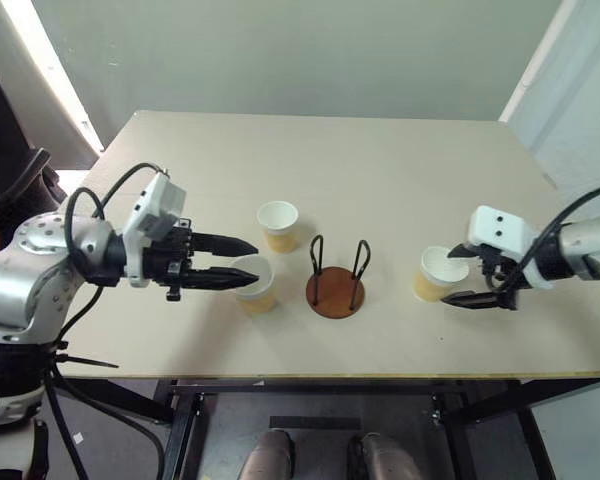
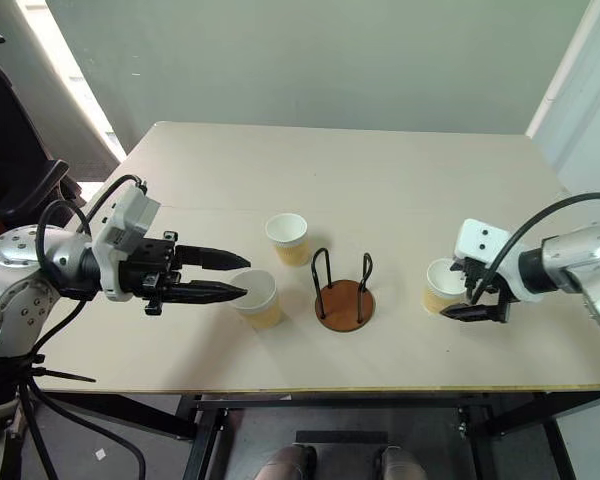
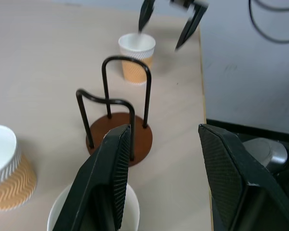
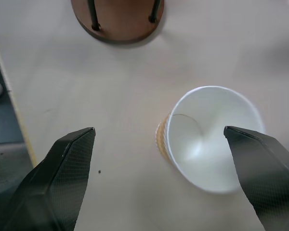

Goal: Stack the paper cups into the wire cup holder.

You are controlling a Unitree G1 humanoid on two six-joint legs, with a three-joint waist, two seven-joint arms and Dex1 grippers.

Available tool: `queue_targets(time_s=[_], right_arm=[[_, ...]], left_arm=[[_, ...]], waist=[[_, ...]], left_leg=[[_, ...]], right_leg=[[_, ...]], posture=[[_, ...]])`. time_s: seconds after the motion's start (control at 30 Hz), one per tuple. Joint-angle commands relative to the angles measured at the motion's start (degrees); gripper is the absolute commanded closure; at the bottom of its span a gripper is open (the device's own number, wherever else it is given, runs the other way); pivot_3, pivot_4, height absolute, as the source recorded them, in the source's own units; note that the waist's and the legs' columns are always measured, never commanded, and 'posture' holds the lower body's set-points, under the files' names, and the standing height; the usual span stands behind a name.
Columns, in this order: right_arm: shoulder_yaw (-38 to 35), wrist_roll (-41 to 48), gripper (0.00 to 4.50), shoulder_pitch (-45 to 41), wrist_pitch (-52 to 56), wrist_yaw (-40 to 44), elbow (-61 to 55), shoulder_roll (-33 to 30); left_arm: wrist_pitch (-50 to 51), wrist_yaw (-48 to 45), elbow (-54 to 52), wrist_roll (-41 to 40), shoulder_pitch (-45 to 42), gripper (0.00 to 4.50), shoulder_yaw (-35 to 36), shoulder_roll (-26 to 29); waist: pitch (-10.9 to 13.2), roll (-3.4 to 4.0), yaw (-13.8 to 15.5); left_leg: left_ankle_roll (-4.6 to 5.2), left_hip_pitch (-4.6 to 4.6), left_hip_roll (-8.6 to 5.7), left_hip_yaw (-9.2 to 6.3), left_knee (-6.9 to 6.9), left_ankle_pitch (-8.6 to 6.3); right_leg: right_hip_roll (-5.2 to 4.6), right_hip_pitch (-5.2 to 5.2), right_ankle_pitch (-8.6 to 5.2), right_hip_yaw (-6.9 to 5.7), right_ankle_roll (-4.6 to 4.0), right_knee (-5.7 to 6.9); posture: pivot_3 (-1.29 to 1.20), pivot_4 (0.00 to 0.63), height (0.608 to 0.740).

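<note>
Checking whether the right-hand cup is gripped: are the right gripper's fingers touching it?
Apart. In the right wrist view the right gripper stands open, bare table between the paper cup and one finger.

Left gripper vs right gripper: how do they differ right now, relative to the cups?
The left gripper reaches level across the table, one finger dipping inside its cup; the right gripper angles down over its cup, with the cup between its fingers. The left gripper stands partly open; the right gripper stands wide open. The left gripper's cup is left of the wire cup holder; the right gripper's cup is right of it. Neither has lifted a cup.
</note>
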Motion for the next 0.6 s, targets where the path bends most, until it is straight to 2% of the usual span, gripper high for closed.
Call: queue_targets(time_s=[0.03,0.07,0.17,0.3,0.5,0.6], right_arm=[[0.8,-3.2,0.05,-1.5,-2.1,0.1,1.1,0.9],[1.3,-4.0,0.05,-1.7,-2.5,0.2,1.5,1.4],[3.0,-6.7,0.91,-1.9,-3.9,0.1,3.3,2.6],[3.9,-9.1,2.38,-2.1,-5.4,0.5,5.0,3.6],[2.7,-9.4,4.47,-3.5,-7.1,4.2,4.9,3.4],[-0.3,-6.7,4.47,-6.5,-8.0,8.3,4.6,2.3]], left_arm=[[0.8,0.9,-3.4,-1.5,0.5,2.10,3.1,1.1],[1.0,1.6,-4.0,-1.4,0.4,2.10,3.1,1.1],[1.4,3.6,-6.6,-0.2,0.4,2.10,2.4,1.6],[0.8,5.8,-8.8,2.8,0.8,2.10,0.9,2.6],[0.6,6.4,-10.8,2.8,1.1,2.10,1.4,3.3],[0.8,6.5,-10.7,2.6,1.4,2.10,2.1,3.4]], waist=[[0.0,0.00,0.0],[0.0,0.00,0.0],[0.0,0.00,0.2],[0.0,0.00,0.1],[0.0,0.00,0.1],[0.0,0.02,0.0]], left_leg=[[0.02,0.00,0.00,0.00,0.01,-0.01],[0.04,-0.01,0.00,0.00,0.02,-0.02],[0.05,0.00,0.00,-0.02,0.02,-0.03],[0.09,0.01,0.00,-0.01,0.05,-0.06],[0.09,0.01,0.00,-0.01,0.05,-0.06],[0.08,0.02,0.00,-0.01,0.04,-0.06]], right_leg=[[0.00,0.00,0.00,0.00,0.00,-0.01],[0.00,0.01,0.00,0.00,0.01,-0.01],[0.00,0.04,0.00,0.00,0.00,-0.02],[0.00,0.05,0.00,0.00,-0.01,-0.02],[0.00,0.05,-0.02,0.00,-0.07,0.00],[0.00,0.05,-0.05,0.00,-0.12,0.00]], posture=[[0.00,0.150,0.740],[0.00,0.150,0.740],[0.00,0.150,0.740],[0.00,0.150,0.740],[0.00,0.150,0.740],[0.00,0.150,0.740]])
